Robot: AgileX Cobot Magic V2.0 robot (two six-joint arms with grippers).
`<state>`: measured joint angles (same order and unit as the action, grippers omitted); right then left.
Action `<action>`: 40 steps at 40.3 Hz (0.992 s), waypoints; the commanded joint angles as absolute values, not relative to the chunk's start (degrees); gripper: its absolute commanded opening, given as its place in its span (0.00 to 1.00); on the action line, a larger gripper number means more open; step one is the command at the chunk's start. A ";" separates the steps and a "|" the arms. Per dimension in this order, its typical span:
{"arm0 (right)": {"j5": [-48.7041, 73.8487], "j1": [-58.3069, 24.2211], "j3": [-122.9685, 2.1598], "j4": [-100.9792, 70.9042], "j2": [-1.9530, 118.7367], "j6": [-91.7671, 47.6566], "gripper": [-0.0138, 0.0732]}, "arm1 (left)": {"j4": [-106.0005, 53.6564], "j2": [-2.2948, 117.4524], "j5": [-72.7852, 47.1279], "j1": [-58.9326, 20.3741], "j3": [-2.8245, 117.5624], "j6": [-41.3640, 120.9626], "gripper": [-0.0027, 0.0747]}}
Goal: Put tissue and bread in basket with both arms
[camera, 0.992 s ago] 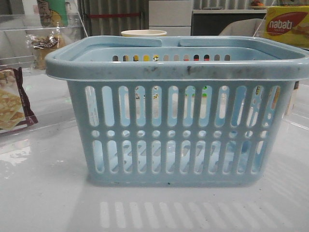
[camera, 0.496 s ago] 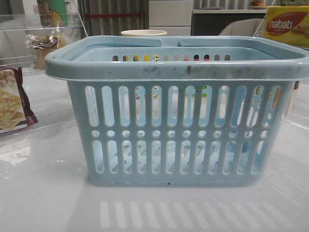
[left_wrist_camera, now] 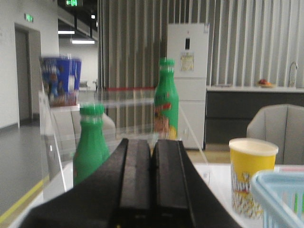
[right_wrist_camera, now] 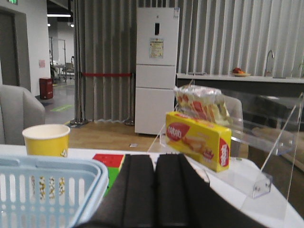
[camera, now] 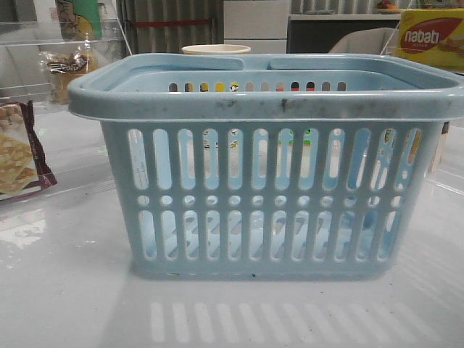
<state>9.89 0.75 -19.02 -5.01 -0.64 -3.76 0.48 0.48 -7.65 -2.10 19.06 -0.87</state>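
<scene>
Right wrist view: yellow box (right_wrist_camera: 198, 138) reads "nabati", behind closed right pincer (right_wrist_camera: 154, 190).

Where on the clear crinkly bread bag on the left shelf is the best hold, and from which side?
Probably its narrow upper end, from the front: the clear crinkly bread bag seems upright in the clear acrylic rack, with another tier above it blocking a straight descent.

"nabati" on yellow box (camera: 432, 38)
</scene>
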 commanded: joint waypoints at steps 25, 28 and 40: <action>37.80 0.91 -41.37 -4.86 26.22 -4.03 0.22 | 0.00 28.58 -40.27 -2.24 46.32 -1.38 0.15; 39.02 0.91 -41.06 -4.86 28.74 -4.03 0.22 | 0.00 30.28 -42.80 -2.24 46.32 -1.38 0.15; 40.17 0.91 -37.74 -4.86 36.03 -4.03 0.22 | 0.00 36.03 -44.07 -2.24 46.32 -1.10 0.15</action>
